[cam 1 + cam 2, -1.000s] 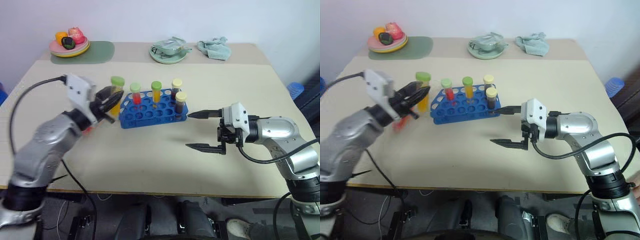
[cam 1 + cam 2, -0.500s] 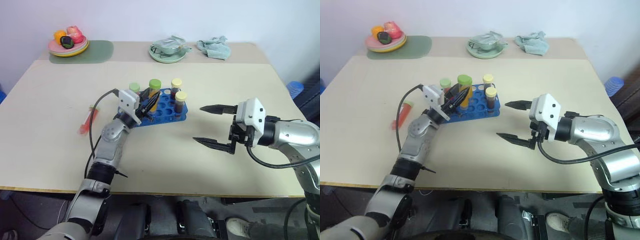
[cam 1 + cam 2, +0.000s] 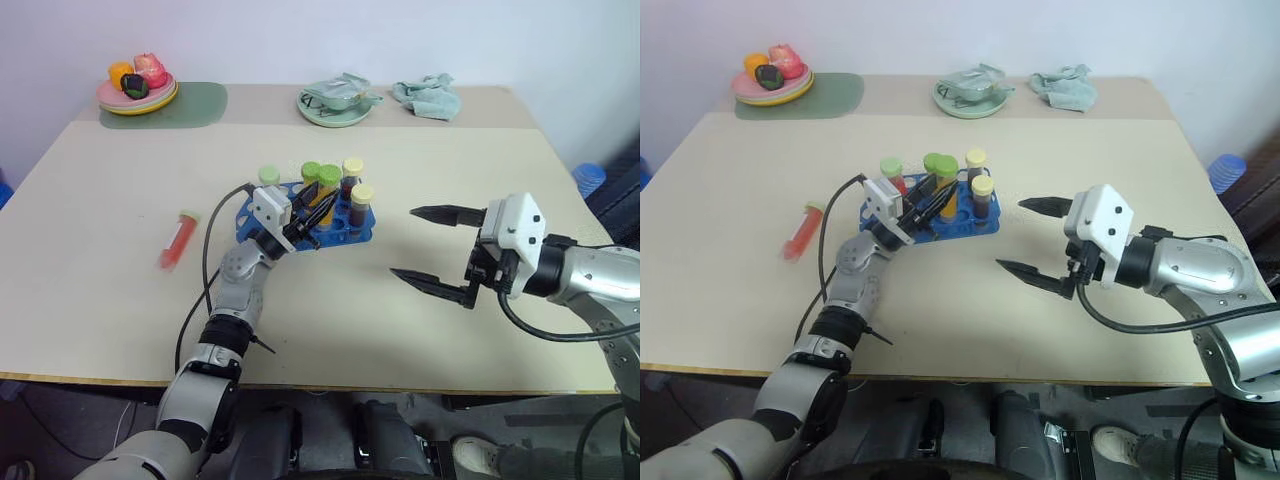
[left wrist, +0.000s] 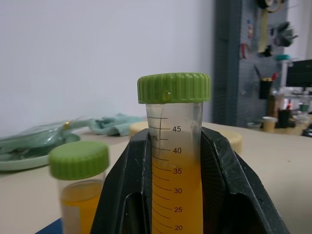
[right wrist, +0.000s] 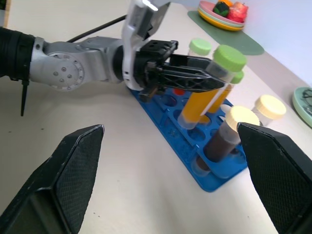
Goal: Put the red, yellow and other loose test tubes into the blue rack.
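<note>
Gripping a yellow tube (image 5: 202, 100) with a green cap, my left pincer (image 3: 312, 207) stays clenched on it just below the cap, both fingers (image 4: 222, 170) pressed against its sides. I hold the tube tilted over the blue rack (image 3: 300, 228), its lower end down at one of the rack's open holes; I cannot tell whether it has entered. My arm has swung in from the left side of the desk (image 3: 400, 330) and now reaches across the rack's near edge.

In the rack stand another yellow tube with a green cap (image 3: 311, 175), a tube with a pale green cap (image 3: 268, 177) at the left end, and two dark brown tubes with cream caps (image 3: 361, 200) at the right end. From my left wrist, the held tube's printed scale faces the camera.

A red tube (image 3: 177, 238) lies loose on its side on the desk, well to the left of the rack.

My right pincer (image 3: 428, 246) hangs released to the right of the rack, its two black fingers spread wide and pointing toward it, touching nothing.

At the far edge sit a plate of fruit (image 3: 138, 90) on a green mat, a pale green dish (image 3: 338, 105) and a crumpled cloth (image 3: 430, 95).
</note>
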